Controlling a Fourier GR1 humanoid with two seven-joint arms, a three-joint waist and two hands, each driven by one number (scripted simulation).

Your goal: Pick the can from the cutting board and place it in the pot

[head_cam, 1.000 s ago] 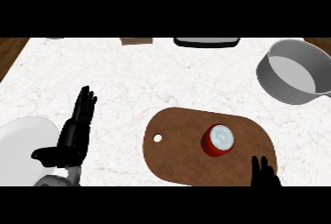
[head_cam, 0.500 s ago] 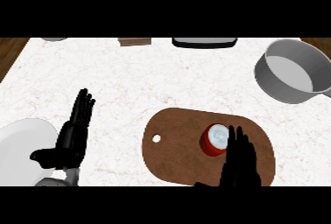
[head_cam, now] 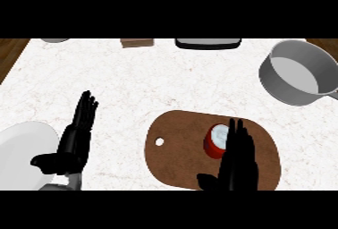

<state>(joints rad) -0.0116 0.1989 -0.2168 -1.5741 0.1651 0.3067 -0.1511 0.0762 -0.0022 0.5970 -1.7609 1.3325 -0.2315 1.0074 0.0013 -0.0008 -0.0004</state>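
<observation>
A red can point(head_cam: 215, 141) with a silver top stands on the brown cutting board point(head_cam: 178, 152) at the lower middle. My right hand point(head_cam: 236, 161) comes up from the lower edge over the board with straight fingers, right beside the can on its right and covering part of it. The grey pot point(head_cam: 300, 77) sits at the upper right, nothing visible inside. My left hand point(head_cam: 71, 143) rests open at the lower left, fingers pointing up.
A white plate point(head_cam: 23, 154) lies at the lower left, next to my left hand. A dark tray point(head_cam: 206, 43), a brown block point(head_cam: 137, 42) and a grey dish point(head_cam: 55, 40) line the counter's far edge.
My right hand has risen from the lower edge across the cutting board until its fingers reach beside the can. The can, the pot and my left hand have stayed put.
</observation>
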